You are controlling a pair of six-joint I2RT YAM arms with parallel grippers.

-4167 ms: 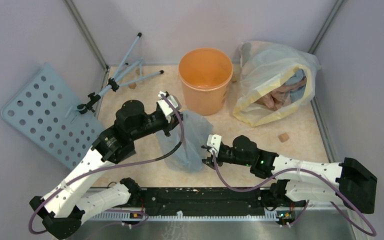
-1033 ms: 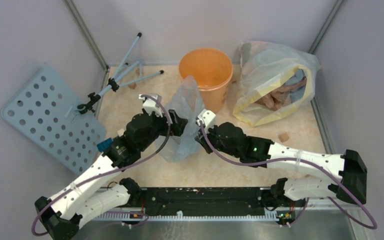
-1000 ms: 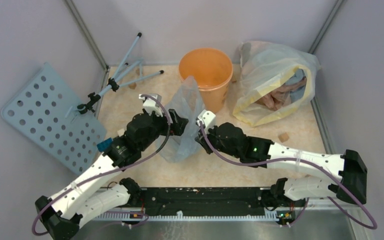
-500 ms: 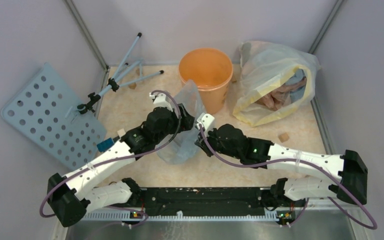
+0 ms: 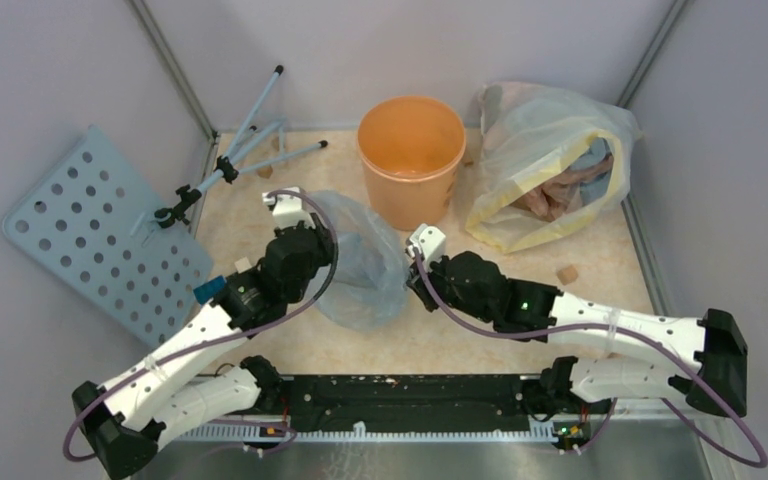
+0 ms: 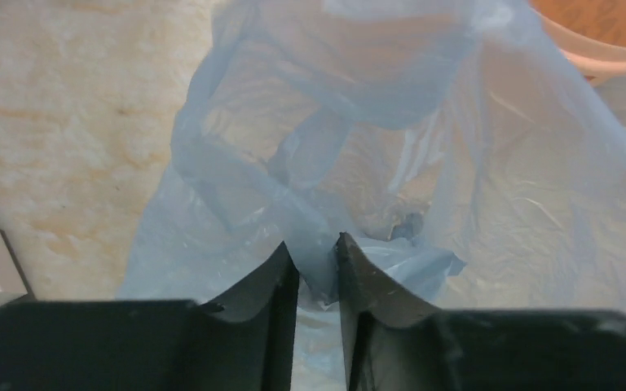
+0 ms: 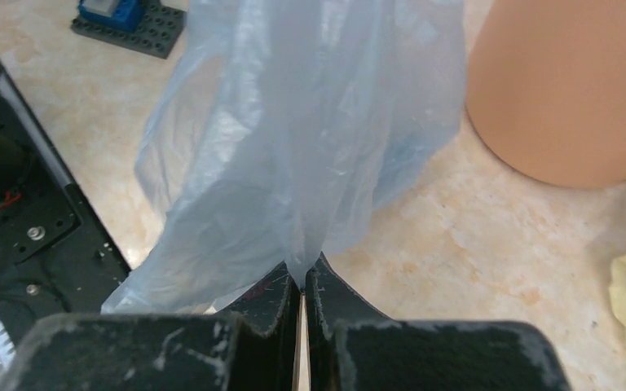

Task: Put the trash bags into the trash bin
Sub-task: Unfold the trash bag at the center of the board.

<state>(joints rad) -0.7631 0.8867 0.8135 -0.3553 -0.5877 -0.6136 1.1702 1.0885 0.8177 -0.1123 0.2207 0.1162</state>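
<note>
Now your bag [image 5: 360, 265] sits just in front of the bin [image 5: 410, 160]. Right fingers [image 7: 338, 305] clamp 1 edge, left fingers [image 6: 265, 285] pinch the opposite fold, stretching its mouth open, probably for lining the bin.

No legible text, label, brand or number anywhere, neither on the trash bag [image 5: 365, 265] nor the trash bin [image 5: 410, 150]

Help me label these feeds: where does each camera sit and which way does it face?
Top external: above, behind the bases, looking down; both arms show.
Left wrist: on left arm, facing forward over left end effector gripping trash bag.
Right wrist: likewise, right end effector pinching bag.
Shared: all show bag and trash bin.
</note>
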